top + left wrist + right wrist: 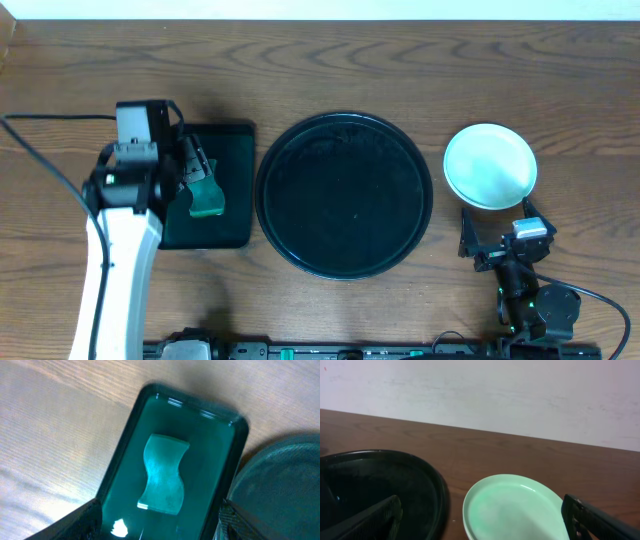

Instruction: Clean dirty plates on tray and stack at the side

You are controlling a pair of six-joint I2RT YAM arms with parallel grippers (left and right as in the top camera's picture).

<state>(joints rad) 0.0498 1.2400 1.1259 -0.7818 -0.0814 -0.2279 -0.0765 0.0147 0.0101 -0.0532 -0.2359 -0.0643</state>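
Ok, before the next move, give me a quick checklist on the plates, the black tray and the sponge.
1. Is the black tray free of plates: ok.
2. Are the plates stacked on the table to the right of that tray: ok.
3. Are all three in the stack: cannot tell, only the top plate shows.
4. Is the top plate free of green smear: ok.
5. Is the sponge lying in the green tray, with the left tool open above it: ok.
6. Is the right tool open and holding nothing: ok.

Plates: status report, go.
Left tool open over sponge. Right tool open, empty. Plates stacked beside black tray, tray bare. Nothing in the way.
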